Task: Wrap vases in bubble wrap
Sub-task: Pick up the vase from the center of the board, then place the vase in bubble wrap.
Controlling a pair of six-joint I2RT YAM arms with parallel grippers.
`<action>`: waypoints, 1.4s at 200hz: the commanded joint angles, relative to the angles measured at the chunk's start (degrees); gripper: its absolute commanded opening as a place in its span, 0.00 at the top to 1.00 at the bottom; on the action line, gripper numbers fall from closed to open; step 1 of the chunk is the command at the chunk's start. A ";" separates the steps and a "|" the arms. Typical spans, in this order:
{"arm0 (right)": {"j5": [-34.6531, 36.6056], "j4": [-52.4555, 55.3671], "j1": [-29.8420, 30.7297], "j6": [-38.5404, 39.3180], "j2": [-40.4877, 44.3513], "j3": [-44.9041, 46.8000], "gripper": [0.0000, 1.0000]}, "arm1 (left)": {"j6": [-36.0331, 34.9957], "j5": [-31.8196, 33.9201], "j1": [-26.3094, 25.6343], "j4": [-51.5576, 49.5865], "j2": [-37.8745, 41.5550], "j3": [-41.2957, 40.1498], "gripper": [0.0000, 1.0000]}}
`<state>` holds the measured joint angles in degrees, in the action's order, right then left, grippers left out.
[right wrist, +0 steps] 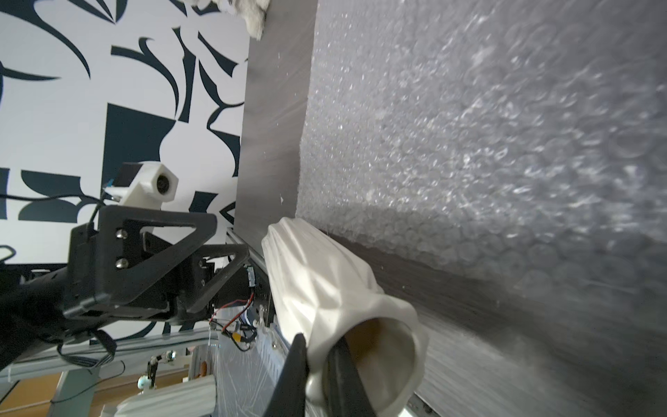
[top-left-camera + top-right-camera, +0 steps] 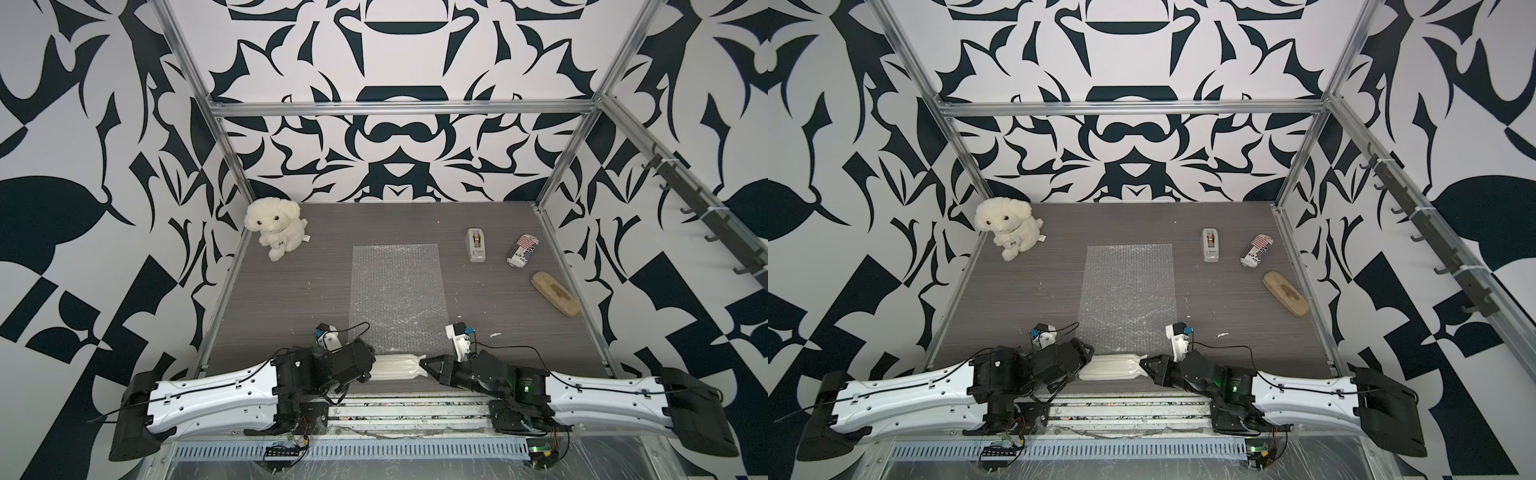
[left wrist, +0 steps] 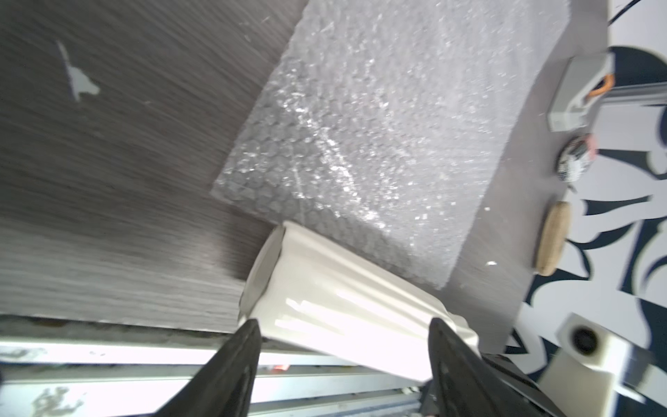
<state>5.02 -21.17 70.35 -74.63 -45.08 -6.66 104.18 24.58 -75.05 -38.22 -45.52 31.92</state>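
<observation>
The cream-white ribbed vase (image 2: 397, 368) (image 2: 1111, 368) is held on its side above the table's near edge, just in front of the bubble wrap's near end. In both top views it spans the gap between my two grippers. My right gripper (image 1: 319, 341) (image 2: 424, 365) is shut on the vase (image 1: 325, 274) at its scalloped rim, one finger inside the mouth and one outside. My left gripper (image 3: 343, 325) (image 2: 370, 365) is at the base end. Its fingers stand wide apart, tips over the side of the vase (image 3: 343, 296), and no clamp shows. The bubble wrap (image 2: 397, 286) (image 3: 379, 126) (image 1: 469, 126) lies flat mid-table.
A white plush dog (image 2: 274, 226) sits at the far left corner. A grey tape dispenser (image 2: 476, 245), a printed can (image 2: 523, 249) on its side and a tan wooden block (image 2: 555, 293) lie along the right side. Metal frame posts and rails bound the table.
</observation>
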 commanded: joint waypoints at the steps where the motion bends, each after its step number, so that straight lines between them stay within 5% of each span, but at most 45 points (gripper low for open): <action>1: -0.33 -4.29 -2.53 0.28 1.41 -0.30 1.00 | -3.00 1.00 2.41 0.29 -0.29 1.82 0.25; 50: -7.10 -14.35 -9.62 -1.04 -3.21 0.44 1.00 | -12.37 -1.43 9.70 -2.57 -4.37 8.88 0.23; 125: -10.71 -15.09 -11.69 -2.65 -3.20 -2.45 1.00 | -21.19 -6.20 22.52 -3.46 -5.01 9.32 0.22; 210: -16.55 -18.12 -20.52 -5.96 -5.48 -5.47 1.00 | -22.77 -10.38 25.39 2.37 -10.33 7.31 0.21; 280: -18.15 -21.10 -20.65 -7.49 -7.13 -7.03 1.00 | -25.18 -14.88 30.10 9.20 -15.59 5.37 0.20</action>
<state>-11.73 -35.05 49.82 -80.71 -54.41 -10.13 80.93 12.29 -46.33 -32.34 -61.04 38.50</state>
